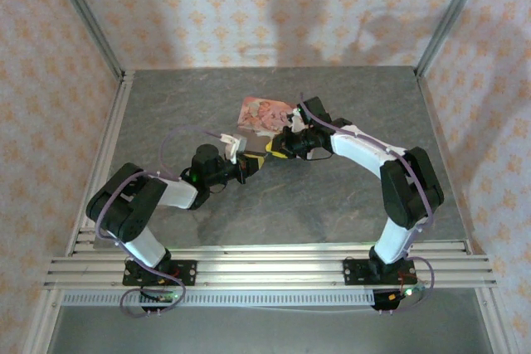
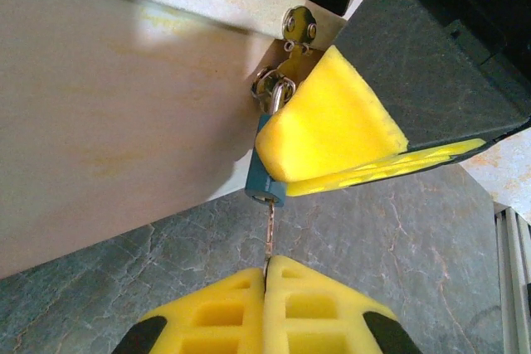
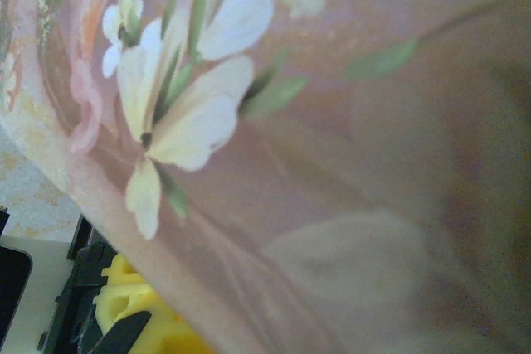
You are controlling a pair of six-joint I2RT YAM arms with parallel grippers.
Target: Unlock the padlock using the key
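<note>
In the left wrist view my left gripper (image 2: 267,261) is shut on the thin pale key (image 2: 270,230). The key's tip sits in the bottom of the small blue padlock (image 2: 262,180). The padlock's silvery shackle (image 2: 272,93) hangs through the metal hasp of the pink box (image 2: 124,122). A yellow finger (image 2: 332,122) of my right gripper (image 1: 275,152) presses over the padlock's body, hiding most of it. In the top view both grippers meet just in front of the box (image 1: 264,113), with my left gripper (image 1: 254,163) pointing up and right.
The pink flowered box (image 3: 332,163) lies very close to the right wrist camera, with a yellow finger pad (image 3: 133,312) at the lower left. Grey table (image 1: 332,105) lies around the box, with patterned walls (image 1: 274,6) and metal rails (image 1: 108,147) at its edges.
</note>
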